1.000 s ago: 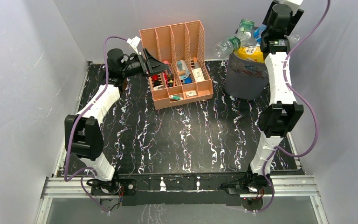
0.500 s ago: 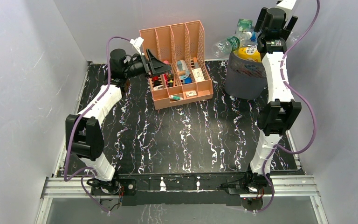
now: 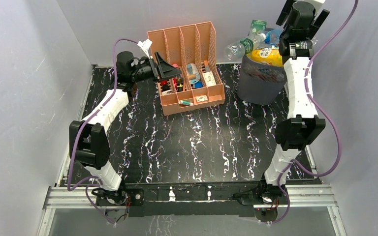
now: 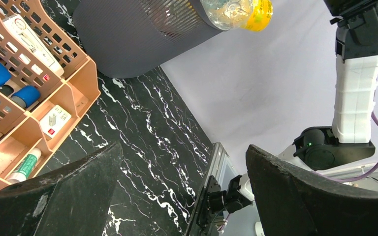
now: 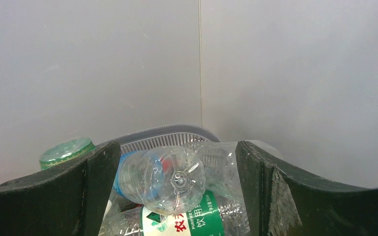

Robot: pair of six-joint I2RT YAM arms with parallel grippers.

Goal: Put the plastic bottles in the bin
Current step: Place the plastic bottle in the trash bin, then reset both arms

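The right gripper [image 5: 173, 152] hangs directly above the bin [image 3: 256, 88]. Its jaws are spread wide and hold nothing. Straight below it, a clear bottle [image 5: 172, 179] lies on top of the heap in the bin, with its moulded base turned up toward the fingers, so its long axis runs roughly along the gripper's line of sight. Under that bottle lies another with a green label [image 5: 187, 221]. The label carries small white print that begins "PURIFIED" and red Chinese characters cut off by the frame edge; no brand can be read with any certainty. A green-capped bottle [image 5: 66, 150] stands at the bin's rim to one side.

From above, the pile rises past the rim. A yellow bottle [image 3: 268, 55] sits on top, and a clear green-labelled bottle [image 3: 238, 47] sticks out over the rim on the side facing the peach organizer [image 3: 189, 73].

The left gripper [image 4: 183, 147] is also wide open and holds nothing. It is well away from the bin, at the far side of the organizer.

No bottle shows on the table around the bin, so the task looks nearly done. The right arm is much the nearer one if the overhanging bottle needs a nudge inward, since it could slip off the heap.
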